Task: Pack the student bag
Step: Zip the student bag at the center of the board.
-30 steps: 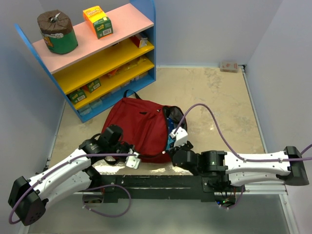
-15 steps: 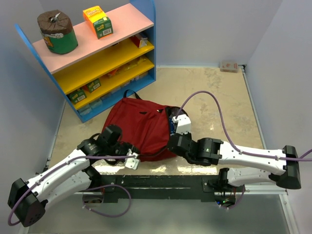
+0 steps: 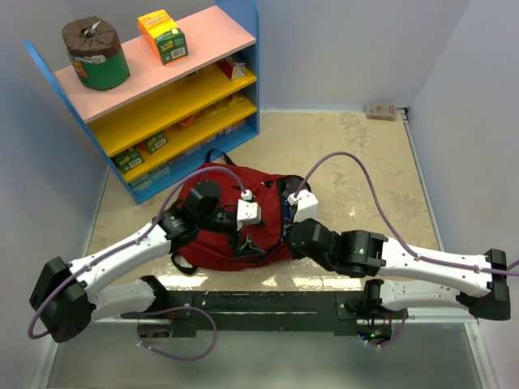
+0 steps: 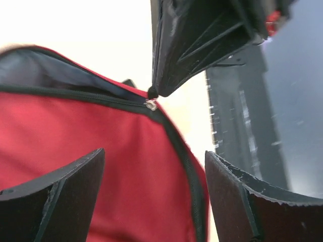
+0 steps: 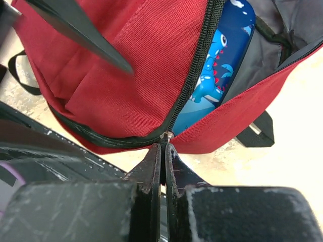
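Right gripper (image 5: 162, 146) pinches the zipper pull (image 5: 168, 134) of the student bag (image 5: 126, 65) at the table's (image 3: 365, 162) near edge. Left gripper (image 4: 154, 151) hangs open above. The protruding pencil case (image 5: 217, 75) may jam the zipper.

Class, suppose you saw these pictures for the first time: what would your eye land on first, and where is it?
The dark-red student bag lies mid-table, its zip open on a blue cartoon pencil case inside. The right pincer is shut on the zip pull, the left pincer hangs open over the bag. A bright shelf stands far left.
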Available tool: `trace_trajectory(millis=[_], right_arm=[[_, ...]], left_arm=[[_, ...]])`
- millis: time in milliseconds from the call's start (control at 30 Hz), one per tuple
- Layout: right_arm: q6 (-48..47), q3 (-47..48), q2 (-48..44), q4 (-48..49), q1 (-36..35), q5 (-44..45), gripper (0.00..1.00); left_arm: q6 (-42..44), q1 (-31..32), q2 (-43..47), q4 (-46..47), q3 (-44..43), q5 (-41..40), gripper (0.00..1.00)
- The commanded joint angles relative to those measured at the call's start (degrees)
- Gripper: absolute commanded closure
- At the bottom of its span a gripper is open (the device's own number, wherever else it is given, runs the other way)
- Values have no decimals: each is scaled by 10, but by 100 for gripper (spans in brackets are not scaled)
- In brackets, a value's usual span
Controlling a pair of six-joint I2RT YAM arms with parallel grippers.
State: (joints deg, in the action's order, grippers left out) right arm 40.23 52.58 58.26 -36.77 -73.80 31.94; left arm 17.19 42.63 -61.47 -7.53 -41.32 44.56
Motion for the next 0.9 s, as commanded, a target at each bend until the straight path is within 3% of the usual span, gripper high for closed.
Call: trace_trajectory(millis=[0,333,467,600,767,833,867], right_arm=[[1,-12,-24,42,2,-14,100],[2,-13,-21,47,3,-40,100],[6,-17,-26,47,3,-50,100],[18,-27,-24,52,3,-72,100],[36,-27,-10,66,2,-95,100],[49,-17,-2,51,3,-80,100],[52,-13,0,42,3,-78,100]], left_arm=[[-130,34,-35,101,17,22,18],[-164,79,-75,142,41,-6,18],[-141,103,-80,142,55,-66,21],[-116,127,-89,151,73,-111,42],[-89,150,-100,165,68,-165,62],[-73,153,-102,160,63,-169,74],[-66,156,-102,151,62,-171,85]])
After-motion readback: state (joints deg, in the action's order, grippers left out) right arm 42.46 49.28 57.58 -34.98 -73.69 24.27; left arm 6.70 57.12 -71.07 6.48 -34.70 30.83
